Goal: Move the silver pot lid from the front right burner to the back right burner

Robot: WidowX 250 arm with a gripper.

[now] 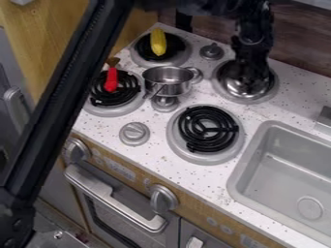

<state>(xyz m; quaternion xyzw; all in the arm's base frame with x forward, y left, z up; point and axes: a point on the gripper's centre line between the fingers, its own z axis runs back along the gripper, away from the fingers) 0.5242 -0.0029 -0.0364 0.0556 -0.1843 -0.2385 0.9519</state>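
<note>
1. The black two-finger gripper hung in the upper right of the frame, pointing down over the shiny, round, dome-shaped metal thing, a lid or a bowl. That metal thing rested on the back right burner, near the wooden wall.
2. The metal thing lay just beneath the jaws, a little to their lower left in the frame. The gripper's dark shape overlapped its upper right part; whether the two touched could not be told. Nor could it be told whether the jaws were parted, closed or grasping its edge.
3. The thing looked round, so it had no clear long axis; its curved, reflective side showed toward the lower left. The single arm was the only one near.
4. To its left, near the frame's centre, stood a small silver metal pot, upright and open, with a loop handle toward the right.
5. In the upper left, a yellow toy corn cob lay on a black-coiled burner, its long axis running nearly up and down the frame. Below it, a red-handled utensil lay across another burner, likewise nearly vertical.
6. The grey sink was at the lower right.
</note>
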